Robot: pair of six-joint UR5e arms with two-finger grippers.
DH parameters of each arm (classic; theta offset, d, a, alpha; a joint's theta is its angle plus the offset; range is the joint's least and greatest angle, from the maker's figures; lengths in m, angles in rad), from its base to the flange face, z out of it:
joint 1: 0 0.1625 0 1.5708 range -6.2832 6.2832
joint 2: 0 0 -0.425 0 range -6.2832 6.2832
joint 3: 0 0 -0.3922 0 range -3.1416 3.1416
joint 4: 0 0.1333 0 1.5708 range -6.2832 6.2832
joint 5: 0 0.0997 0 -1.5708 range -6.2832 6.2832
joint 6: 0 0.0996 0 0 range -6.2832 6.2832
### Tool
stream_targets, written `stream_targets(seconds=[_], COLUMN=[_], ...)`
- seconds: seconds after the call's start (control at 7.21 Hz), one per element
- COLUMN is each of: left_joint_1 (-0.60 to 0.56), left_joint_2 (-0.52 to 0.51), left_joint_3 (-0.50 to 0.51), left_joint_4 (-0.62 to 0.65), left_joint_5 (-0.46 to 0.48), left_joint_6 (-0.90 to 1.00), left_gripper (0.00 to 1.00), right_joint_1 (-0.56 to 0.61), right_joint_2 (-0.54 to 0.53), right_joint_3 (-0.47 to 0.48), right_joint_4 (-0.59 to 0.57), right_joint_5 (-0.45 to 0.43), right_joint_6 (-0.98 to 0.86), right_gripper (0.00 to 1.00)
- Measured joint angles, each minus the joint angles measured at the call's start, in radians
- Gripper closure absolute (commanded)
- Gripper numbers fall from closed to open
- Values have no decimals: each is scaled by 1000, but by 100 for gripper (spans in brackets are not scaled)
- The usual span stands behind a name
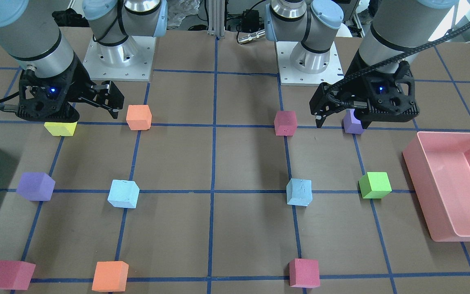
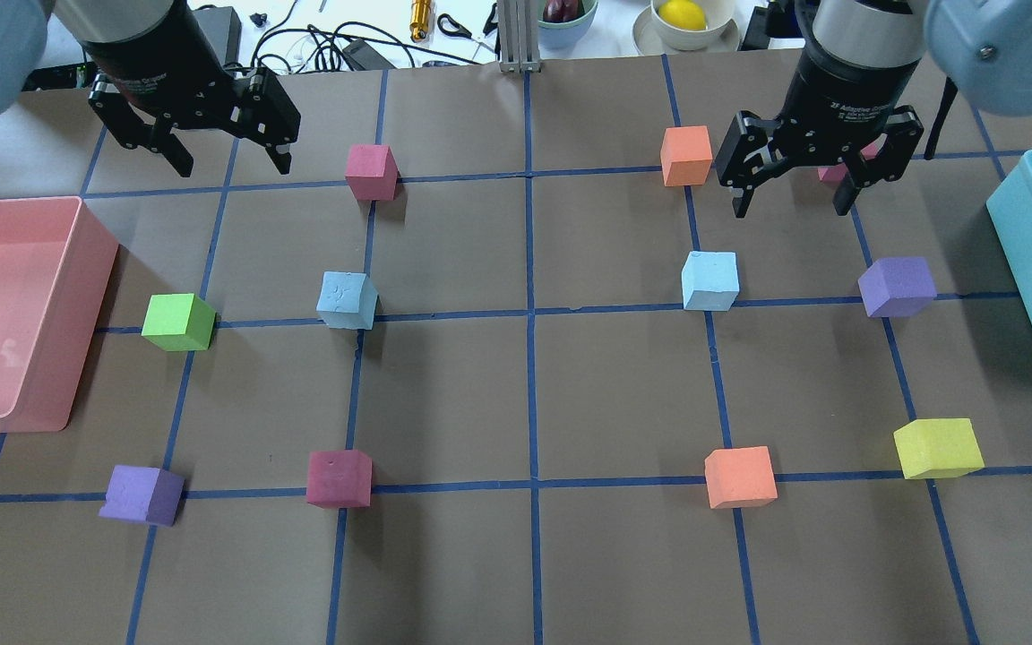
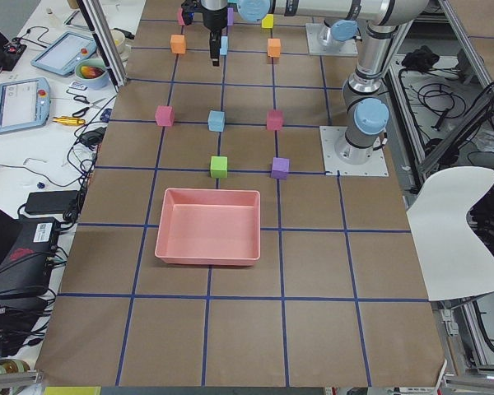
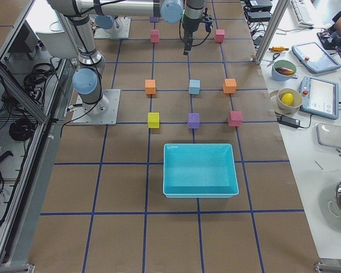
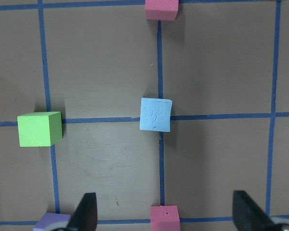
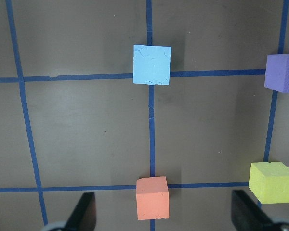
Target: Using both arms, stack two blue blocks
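Two pale blue blocks rest apart on the brown table. One [image 2: 348,301] lies on my left side, the other [image 2: 710,280] on my right side. My left gripper [image 2: 234,167] hangs open and empty above the table, nearer to me than the left block. My right gripper [image 2: 790,208] hangs open and empty, nearer to me than the right block. In the left wrist view the left block [image 5: 155,114] sits ahead of the open fingers [image 5: 85,212]. In the right wrist view the right block [image 6: 152,64] sits far ahead of the open fingers [image 6: 85,209].
A pink bin [image 2: 81,287] stands at the left edge and a teal bin [image 2: 1022,251] at the right edge. Other cubes lie on the grid: green [image 2: 178,322], purple [image 2: 897,287], orange [image 2: 686,155], pink [image 2: 371,171], maroon [image 2: 339,477], yellow [image 2: 937,447].
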State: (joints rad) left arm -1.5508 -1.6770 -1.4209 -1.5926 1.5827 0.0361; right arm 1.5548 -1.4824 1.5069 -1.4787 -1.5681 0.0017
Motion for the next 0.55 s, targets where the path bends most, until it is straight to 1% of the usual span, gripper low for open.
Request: stream_targets(seconds=[0.42,0.55], left_joint_1=[0,0], left_joint_2=[-1,-6], left_joint_3=[-7,-30], left_joint_4=[0,10], left_joint_5=[-5,-6], left_joint_6=[0,1], left_gripper=[0,0], right_joint_1=[-1,-1], right_joint_2=[0,2], right_joint_3=[4,4], right_joint_4=[0,-1], right_joint_5=[-2,-3], right_joint_6=[-3,-3], right_gripper=[0,0])
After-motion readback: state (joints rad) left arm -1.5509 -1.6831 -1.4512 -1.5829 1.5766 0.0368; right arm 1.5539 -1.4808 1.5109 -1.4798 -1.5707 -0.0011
